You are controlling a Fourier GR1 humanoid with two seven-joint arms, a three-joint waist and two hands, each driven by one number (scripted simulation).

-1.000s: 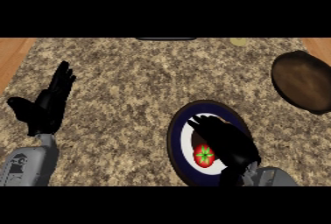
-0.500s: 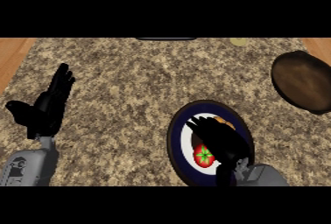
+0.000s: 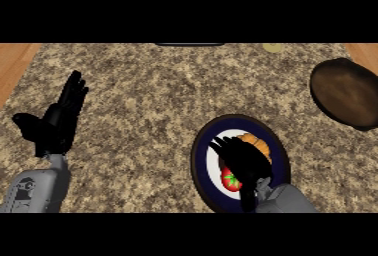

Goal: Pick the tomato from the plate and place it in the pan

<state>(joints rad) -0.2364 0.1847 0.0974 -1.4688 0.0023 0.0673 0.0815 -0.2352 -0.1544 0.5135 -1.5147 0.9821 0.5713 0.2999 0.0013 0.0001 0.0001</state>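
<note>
I count one plate [image 3: 203, 150], one tomato [image 3: 232, 180], one pan [image 3: 347, 92] and one orange piece of food [image 3: 258, 145] on the speckled counter [image 3: 162, 90]. The plate sits near me on the right, dark-rimmed with a white middle. The tomato lies on its near part, red with a green top, half hidden under my right hand [image 3: 242, 159]. That hand hovers low over the plate, fingers spread apart and bent downward; I think they touch the tomato, but they are not closed round it. The pan is far right, well apart from the plate. My left hand [image 3: 55, 122] rests open at the left, fingers up.
</note>
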